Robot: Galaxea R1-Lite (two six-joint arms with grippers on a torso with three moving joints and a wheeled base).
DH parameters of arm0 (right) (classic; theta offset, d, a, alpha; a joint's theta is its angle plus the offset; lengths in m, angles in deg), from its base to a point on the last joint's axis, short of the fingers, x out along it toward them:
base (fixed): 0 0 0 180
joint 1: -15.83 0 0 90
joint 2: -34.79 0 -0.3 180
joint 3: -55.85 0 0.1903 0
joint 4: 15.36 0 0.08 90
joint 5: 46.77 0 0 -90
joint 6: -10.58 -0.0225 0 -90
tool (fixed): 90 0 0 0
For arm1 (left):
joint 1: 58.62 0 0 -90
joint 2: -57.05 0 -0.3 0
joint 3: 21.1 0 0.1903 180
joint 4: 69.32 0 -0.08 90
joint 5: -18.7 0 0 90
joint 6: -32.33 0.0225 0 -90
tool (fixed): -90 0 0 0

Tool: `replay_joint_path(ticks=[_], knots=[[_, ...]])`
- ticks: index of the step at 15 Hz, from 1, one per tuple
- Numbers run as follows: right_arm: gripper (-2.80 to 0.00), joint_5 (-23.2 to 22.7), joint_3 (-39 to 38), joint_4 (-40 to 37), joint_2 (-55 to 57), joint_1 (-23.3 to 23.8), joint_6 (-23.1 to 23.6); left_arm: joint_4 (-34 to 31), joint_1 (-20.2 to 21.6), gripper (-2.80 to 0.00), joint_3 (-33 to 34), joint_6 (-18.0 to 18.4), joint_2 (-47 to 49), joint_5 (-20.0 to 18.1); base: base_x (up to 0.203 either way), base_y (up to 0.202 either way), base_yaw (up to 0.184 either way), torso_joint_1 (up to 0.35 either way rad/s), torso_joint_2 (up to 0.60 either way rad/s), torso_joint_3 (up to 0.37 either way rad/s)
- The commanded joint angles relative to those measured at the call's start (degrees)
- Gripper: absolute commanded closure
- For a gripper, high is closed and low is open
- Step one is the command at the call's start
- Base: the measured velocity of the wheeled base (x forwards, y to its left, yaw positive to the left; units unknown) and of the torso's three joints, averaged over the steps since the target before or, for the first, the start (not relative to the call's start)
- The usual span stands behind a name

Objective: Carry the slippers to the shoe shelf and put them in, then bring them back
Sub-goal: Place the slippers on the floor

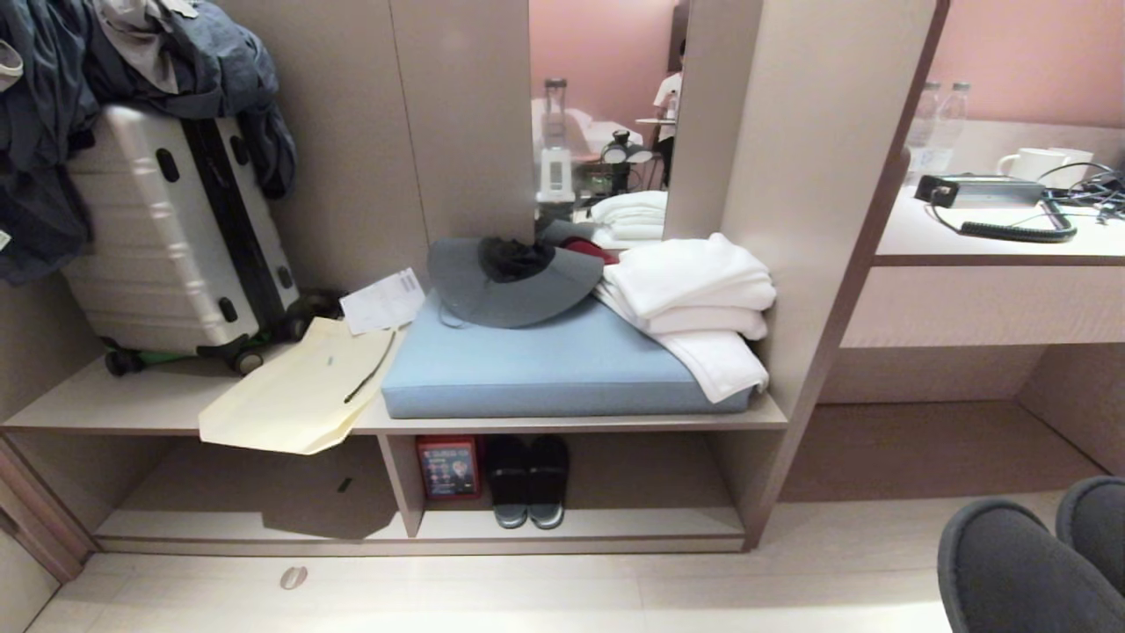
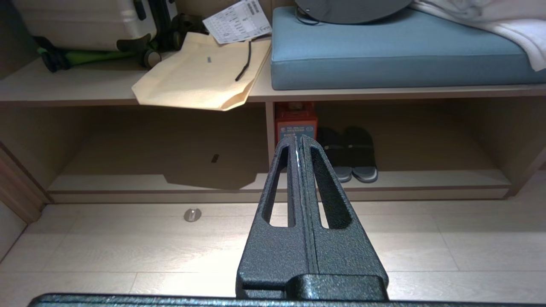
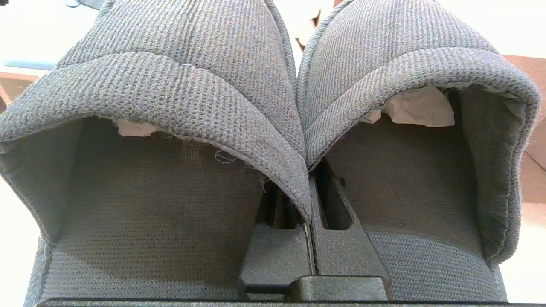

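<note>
The slippers point(image 3: 179, 85), a dark grey fabric pair with closed round toes, fill the right wrist view side by side. My right gripper point(image 3: 310, 192) is shut on the inner edges of both uppers, one finger inside each slipper. In the head view their toes point(image 1: 1011, 571) show at the bottom right above the floor, with the gripper hidden. The shoe shelf point(image 1: 246, 525), a low pale-wood cubby under the left part of the bench, stands bare point(image 2: 128, 181). My left gripper point(image 2: 298, 138) is shut on nothing, hanging over the floor and pointing at the unit.
The wider cubby point(image 1: 633, 523) beside it holds a black pair with whitish soles point(image 1: 527, 483) and a red box point(image 1: 448, 468). On the bench lie a blue cushion point(image 1: 545, 369), white towels point(image 1: 694, 299), a hat point(image 1: 510, 281), a cream bag point(image 1: 299, 396) and a suitcase point(image 1: 176, 237). A desk point(image 1: 993, 237) stands to the right.
</note>
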Motion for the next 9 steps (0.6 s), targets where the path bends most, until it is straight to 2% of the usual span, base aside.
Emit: replay_joint_path(ticks=[1, 9], knots=[[0.00, 0.0, 0.0, 0.0, 0.1, 0.0, 0.1, 0.0, 0.0, 0.00, 0.0, 0.1, -0.1, 0.0, 0.000, 0.000, 0.000, 0.002, 0.00, 0.043], [0.00, 0.0, 0.0, 0.0, 0.1, 0.0, 0.2, 0.0, 0.0, 0.00, 0.0, 0.1, 0.0, 0.0, 0.000, -0.008, 0.001, 0.001, 0.00, 0.004]])
